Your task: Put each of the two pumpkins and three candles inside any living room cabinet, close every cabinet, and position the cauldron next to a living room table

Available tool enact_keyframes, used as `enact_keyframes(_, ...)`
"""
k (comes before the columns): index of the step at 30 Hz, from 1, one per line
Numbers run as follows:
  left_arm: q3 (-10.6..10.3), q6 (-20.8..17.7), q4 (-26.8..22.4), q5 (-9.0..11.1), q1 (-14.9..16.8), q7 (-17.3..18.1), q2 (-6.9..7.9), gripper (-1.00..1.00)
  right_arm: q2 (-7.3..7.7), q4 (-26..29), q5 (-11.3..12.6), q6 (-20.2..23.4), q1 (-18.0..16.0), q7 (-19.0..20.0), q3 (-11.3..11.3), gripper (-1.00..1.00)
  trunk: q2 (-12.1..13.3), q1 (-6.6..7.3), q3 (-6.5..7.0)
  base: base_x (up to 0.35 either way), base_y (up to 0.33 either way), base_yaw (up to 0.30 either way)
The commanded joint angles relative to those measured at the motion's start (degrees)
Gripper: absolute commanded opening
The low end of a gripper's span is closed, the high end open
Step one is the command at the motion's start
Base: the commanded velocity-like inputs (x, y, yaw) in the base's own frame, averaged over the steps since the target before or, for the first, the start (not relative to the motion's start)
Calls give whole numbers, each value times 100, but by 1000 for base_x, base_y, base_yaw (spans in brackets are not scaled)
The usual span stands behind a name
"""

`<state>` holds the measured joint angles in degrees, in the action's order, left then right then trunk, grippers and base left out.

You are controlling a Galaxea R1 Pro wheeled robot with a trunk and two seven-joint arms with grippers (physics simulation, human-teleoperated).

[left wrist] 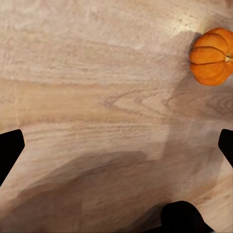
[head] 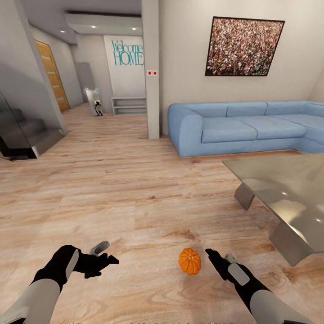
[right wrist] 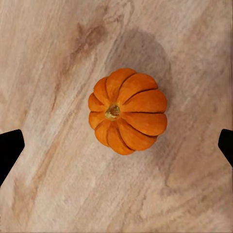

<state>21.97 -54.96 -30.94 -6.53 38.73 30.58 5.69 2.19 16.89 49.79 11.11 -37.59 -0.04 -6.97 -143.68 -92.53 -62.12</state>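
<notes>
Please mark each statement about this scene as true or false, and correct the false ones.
1. The pumpkin lies on the wooden floor. True.
2. The right gripper holds the pumpkin. False: its fingers are spread apart and the pumpkin lies on the floor between them in the right wrist view, apart from them.
3. The sofa is red. False: it is light blue.
4. The glass-topped table stands on the robot's right side. True.
5. The left gripper is closed on a candle. False: it is open and holds nothing.
</notes>
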Motion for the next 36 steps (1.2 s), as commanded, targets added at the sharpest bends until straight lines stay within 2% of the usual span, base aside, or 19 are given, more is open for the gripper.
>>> enact_keyframes(1,0,-2,0,3,1,0,1,100,0,-7,-1,2,2,13,-41,100,-2,-2,-23,0,0,0)
enact_keyframes(4,-3,-5,0,3,2,84,3,100,-5,-15,0,4,8,36,-88,100,-6,-10,-89,0,0,0)
enact_keyframes(9,-23,2,0,-5,0,439,-4,100,0,-18,4,28,23,51,-111,100,-13,-23,-200,0,0,0)
enact_keyframes(20,-26,-3,0,-6,-1,492,-3,100,-7,-17,2,21,25,171,-111,100,-27,-51,-444,0,0,0)
enact_keyframes(24,104,-130,68,119,56,621,128,100,-114,112,41,128,39,301,-239,100,-27,-52,-443,0,0,0)
enact_keyframes(26,135,-194,3,182,6,685,61,100,-139,177,14,63,28,365,-172,100,-27,-52,-443,0,0,0)
enact_keyframes(31,295,-359,-57,356,-7,523,-96,100,-140,339,-23,-42,25,526,-61,100,-27,-52,-443,78,0,0)
enact_keyframes(36,335,-391,-61,420,-10,482,-97,100,-133,477,-37,-55,24,687,-59,100,-27,-52,-443,234,0,0)
